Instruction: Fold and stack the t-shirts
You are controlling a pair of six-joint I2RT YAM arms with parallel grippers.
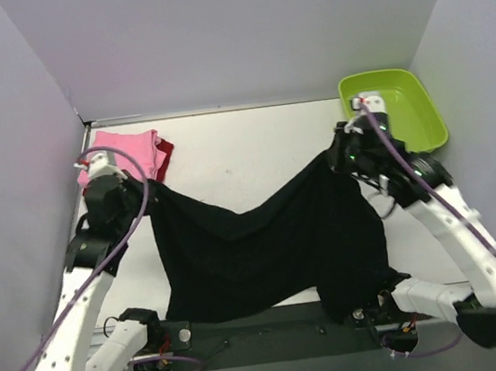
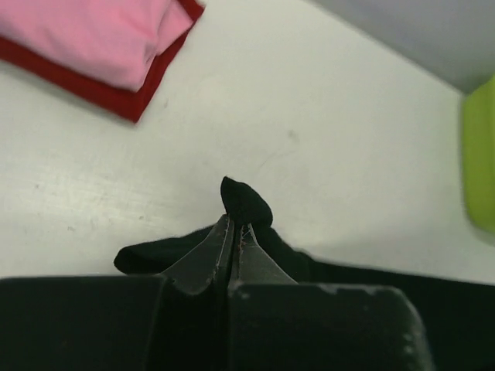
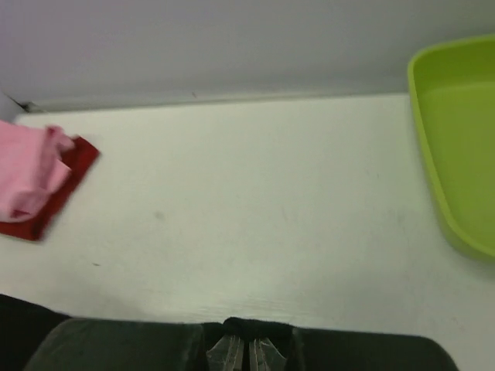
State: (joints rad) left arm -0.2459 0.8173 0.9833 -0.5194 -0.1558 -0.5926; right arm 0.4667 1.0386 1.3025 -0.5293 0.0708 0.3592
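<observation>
- White tabletop (image 1: 243,145) carries everything.
- The black t-shirt (image 1: 265,247) hangs stretched between both arms, sagging in the middle, its lower part draped down toward the near edge between the arm bases.
- Lime-green tub (image 1: 411,111) sits at the far right corner, bare green floor showing.
- Far left, the pink t-shirt (image 1: 126,151) lies folded on top of the dark red t-shirt (image 1: 164,159).
- Left pincer (image 2: 231,224) is pressed together, pinching a black corner.
- Right pincer (image 3: 247,346) is clamped on the other black corner.
</observation>
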